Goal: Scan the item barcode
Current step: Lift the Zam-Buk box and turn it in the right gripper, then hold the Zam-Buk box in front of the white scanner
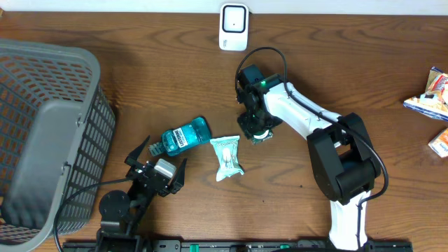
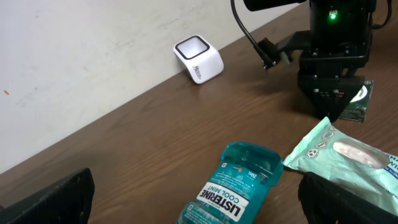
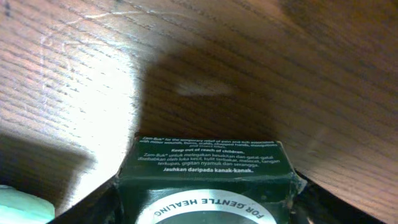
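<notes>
By the desk's [image 1: 140, 84] front edge the left fingers [image 1: 140, 150] rest spread; near the middle the right fingers [image 3: 93, 208] straddle the dark green box [image 3: 208, 165], pinching or not I cannot tell. A skewed grip could twist it, hiding its barcode from the far-edge scanner [image 1: 233, 26].

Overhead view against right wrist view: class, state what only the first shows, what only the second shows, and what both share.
Only overhead: the grey basket, white scanner, Listerine bottle, colourful packets at the edge, and the open left claw. Only right wrist: the small print on the Zam-Buk box, including "Keep out of reach of children". Both: that dark green box at the right claw, the pale green packet and the wooden table.
</notes>
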Motion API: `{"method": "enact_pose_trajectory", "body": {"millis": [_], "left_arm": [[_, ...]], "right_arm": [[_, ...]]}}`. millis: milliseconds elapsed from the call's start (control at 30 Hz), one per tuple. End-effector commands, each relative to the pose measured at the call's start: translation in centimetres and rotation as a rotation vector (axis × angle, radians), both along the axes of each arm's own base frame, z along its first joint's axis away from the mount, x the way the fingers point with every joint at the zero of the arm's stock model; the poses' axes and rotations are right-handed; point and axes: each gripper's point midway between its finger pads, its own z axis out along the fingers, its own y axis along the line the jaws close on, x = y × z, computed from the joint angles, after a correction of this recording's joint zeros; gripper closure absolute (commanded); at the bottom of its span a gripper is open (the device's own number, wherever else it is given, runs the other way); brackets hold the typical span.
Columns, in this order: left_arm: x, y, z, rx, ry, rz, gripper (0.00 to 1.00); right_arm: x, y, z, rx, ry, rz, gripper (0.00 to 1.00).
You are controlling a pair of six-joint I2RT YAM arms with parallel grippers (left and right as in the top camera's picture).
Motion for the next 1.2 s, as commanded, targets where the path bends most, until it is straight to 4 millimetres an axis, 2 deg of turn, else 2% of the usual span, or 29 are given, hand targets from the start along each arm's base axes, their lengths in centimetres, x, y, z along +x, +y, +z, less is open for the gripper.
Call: {"method": "enact_pose_trajectory", "body": {"millis": [0, 167, 267, 400, 500, 567, 700, 833, 933, 1033, 1167], "left_arm": [[-0.3, -0.4, -1.7, 0.006, 0.043, -0.025, 0.02], [-0.3, -0.4, -1.7, 0.006, 0.043, -0.025, 0.02], [-0.3, -0.4, -1.7, 0.006, 0.043, -0.025, 0.02], [-0.3, -0.4, -1.7, 0.006, 0.043, -0.025, 0.02], [-0.3, -0.4, -1.7, 0.006, 0.043, -0.025, 0.02], [-0.3, -0.4, -1.7, 0.006, 0.043, -0.025, 0.02], [-0.3, -0.4, -1.7, 0.006, 0.043, -0.025, 0.02], [-0.3, -0.4, -1.7, 0.006, 0.043, -0.025, 0.02], [-0.3, -0.4, -1.7, 0.006, 0.043, -0.025, 0.02], [-0.3, -0.4, -1.7, 0.006, 0.043, -0.025, 0.02], [-0.3, -0.4, -1.7, 0.006, 0.043, -0.025, 0.02]], "right_arm": [[-1.0, -0.2, -0.8, 0.002, 0.041, 0.002, 0.38], [-1.5, -0.6, -0.7, -0.012, 0.066, -0.036, 0.47], [-1.5, -0.5, 0.0, -0.002, 0.086, -0.082, 0.51], [-0.7, 0.2, 2.6, 0.038, 0.111, -0.201, 0.52], [-0.3, 0.1, 4.8, 0.032, 0.132, -0.400, 0.52], [-0.6, 0.0, 6.0, 0.023, 0.166, -0.535, 0.53], [-1.7, 1.0, 7.7, 0.064, 0.259, -0.626, 0.54], [-3.1, 2.1, 8.5, 0.110, 0.357, -0.641, 0.55], [-3.4, 2.2, 8.6, 0.116, 0.375, -0.645, 0.56], [-3.2, 2.3, 8.6, 0.122, 0.366, -0.643, 0.56], [-1.6, 2.8, 8.4, 0.167, 0.312, -0.636, 0.56]]}}
